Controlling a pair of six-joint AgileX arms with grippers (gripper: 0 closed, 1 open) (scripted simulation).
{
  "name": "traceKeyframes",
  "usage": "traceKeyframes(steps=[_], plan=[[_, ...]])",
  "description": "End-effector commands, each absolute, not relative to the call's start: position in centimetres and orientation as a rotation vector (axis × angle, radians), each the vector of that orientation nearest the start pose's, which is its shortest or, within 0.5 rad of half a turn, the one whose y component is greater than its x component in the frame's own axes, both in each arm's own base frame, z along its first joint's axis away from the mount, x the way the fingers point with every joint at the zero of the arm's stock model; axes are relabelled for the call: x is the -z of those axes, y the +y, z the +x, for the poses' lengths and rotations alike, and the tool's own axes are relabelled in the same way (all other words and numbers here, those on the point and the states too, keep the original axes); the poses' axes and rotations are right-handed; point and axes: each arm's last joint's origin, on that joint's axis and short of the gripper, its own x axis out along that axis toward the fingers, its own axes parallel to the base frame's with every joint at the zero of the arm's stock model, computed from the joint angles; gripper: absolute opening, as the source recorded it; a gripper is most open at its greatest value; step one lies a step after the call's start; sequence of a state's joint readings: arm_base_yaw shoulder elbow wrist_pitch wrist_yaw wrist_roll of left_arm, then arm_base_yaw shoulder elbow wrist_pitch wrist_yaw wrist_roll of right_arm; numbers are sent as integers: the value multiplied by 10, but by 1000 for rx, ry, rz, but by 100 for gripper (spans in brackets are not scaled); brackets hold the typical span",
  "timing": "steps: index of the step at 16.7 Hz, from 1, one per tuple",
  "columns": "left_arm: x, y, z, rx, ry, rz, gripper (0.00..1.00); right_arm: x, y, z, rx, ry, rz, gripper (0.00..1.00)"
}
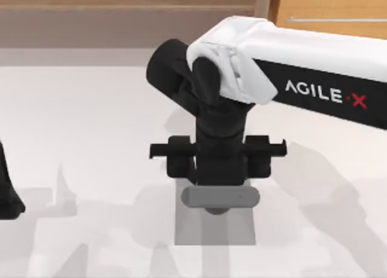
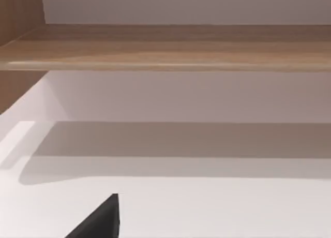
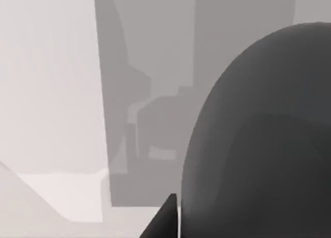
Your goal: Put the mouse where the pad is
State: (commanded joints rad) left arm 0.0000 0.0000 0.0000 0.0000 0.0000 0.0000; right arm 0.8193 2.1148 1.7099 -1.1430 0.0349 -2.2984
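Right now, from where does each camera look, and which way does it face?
Top view: above the table, looking down; right arm's claw over the mouse and pad.
Left wrist view: on the left arm, facing table and wooden shelf.
Right wrist view: on the right arm, close above mouse and pad.
Top and right wrist views share both.
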Motion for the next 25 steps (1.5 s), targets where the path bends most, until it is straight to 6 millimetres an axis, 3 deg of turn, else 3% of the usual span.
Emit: traceKeyframes(steps=[18,22,25], plan=[[-160,-1,106,0,0,0,100,-142,306,280,-2167,14,-2263,0],[-160,-1,106,0,0,0,100,-140,306,280,-2172,18,-2262,0],[-160,-1,106,0,0,0,100,-140,306,280,-2172,18,-2262,23]])
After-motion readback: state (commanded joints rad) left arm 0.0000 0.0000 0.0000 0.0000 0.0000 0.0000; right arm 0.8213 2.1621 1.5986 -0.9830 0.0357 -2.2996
